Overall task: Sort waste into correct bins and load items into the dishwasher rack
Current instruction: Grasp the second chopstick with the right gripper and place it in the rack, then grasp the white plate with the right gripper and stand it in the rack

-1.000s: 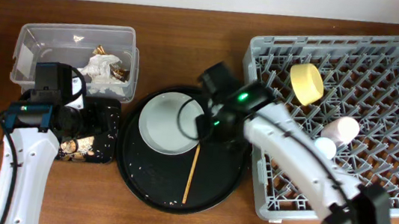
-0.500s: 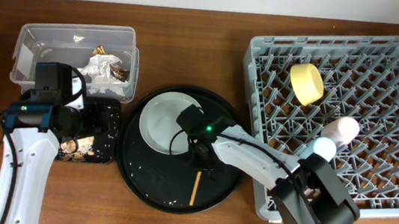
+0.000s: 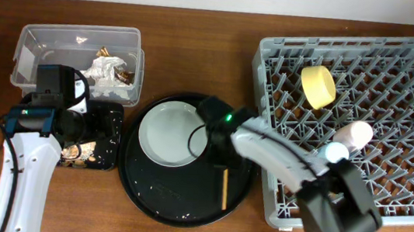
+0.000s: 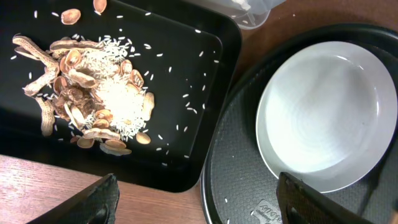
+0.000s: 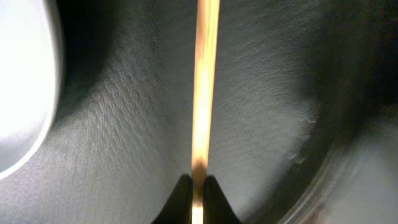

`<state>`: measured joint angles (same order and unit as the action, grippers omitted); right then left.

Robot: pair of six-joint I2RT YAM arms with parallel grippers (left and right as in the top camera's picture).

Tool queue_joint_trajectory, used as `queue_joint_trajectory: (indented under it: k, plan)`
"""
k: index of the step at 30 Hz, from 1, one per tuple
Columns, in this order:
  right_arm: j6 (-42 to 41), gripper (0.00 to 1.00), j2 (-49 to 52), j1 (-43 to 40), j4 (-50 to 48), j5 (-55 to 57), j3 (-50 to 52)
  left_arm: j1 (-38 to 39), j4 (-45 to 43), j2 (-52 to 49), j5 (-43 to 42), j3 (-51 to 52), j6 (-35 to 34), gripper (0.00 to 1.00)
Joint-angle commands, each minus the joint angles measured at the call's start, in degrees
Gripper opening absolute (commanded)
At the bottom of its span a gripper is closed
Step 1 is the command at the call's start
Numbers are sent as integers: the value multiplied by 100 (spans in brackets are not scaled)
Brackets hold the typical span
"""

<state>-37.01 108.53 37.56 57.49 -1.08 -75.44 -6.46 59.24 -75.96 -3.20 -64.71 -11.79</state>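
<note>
My right gripper point(image 5: 198, 185) is shut on a wooden chopstick point(image 5: 203, 81) that lies on the round black tray point(image 3: 155, 192), just right of the grey-green plate point(image 3: 167, 133). From above, the chopstick point(image 3: 223, 190) points toward the tray's front. My left gripper point(image 4: 199, 205) hangs open over the shallow black bin point(image 4: 186, 74), which holds peanut shells and rice point(image 4: 93, 99). The clear tub point(image 3: 43, 43) holds tissue wads. In the dishwasher rack point(image 3: 400, 68) are a yellow bowl point(image 3: 317, 86), a pink cup point(image 3: 355, 134) and a blue cup point(image 3: 335, 152).
The round tray sits between the two bins on the left and the rack on the right, close to both. My right arm point(image 3: 280, 156) reaches from the front right across the rack's near-left corner. Bare wooden table point(image 3: 199, 45) lies behind the tray.
My right gripper has come down onto the round tray and shut on the chopstick, which has shifted to the right. The left arm has not moved.
</note>
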Motion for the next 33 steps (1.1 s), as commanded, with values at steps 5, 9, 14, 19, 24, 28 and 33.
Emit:
queue_joint_trajectory:
  k: [5, 9, 14, 19, 24, 28, 33]
  plan:
    - [2771, 4, -981, -1637, 1882, 181, -1934, -20, 0, 76, -44, 15, -35, 81]
    - [2983, 4, -804, -2352, 1814, 177, -1547, -20, 2, 76, -44, 15, -37, 80]
    - [3574, 5, -595, -2479, 1088, -302, -789, -20, 0, 76, -44, 15, -37, 81]
    - [3558, 49, -595, -2490, 933, -254, -850, -20, 0, 76, -46, 15, -37, 81]
    - [3156, 52, -706, -2398, 1414, -544, -1947, -20, 0, 76, -44, 15, -37, 80]
    - [3163, 65, -684, -1711, 1045, -1180, -2208, -20, -2, 76, -44, 15, -37, 80]
    - [2723, 67, -37, -855, 608, -1178, -2186, -20, -2, 76, -44, 15, -37, 81]
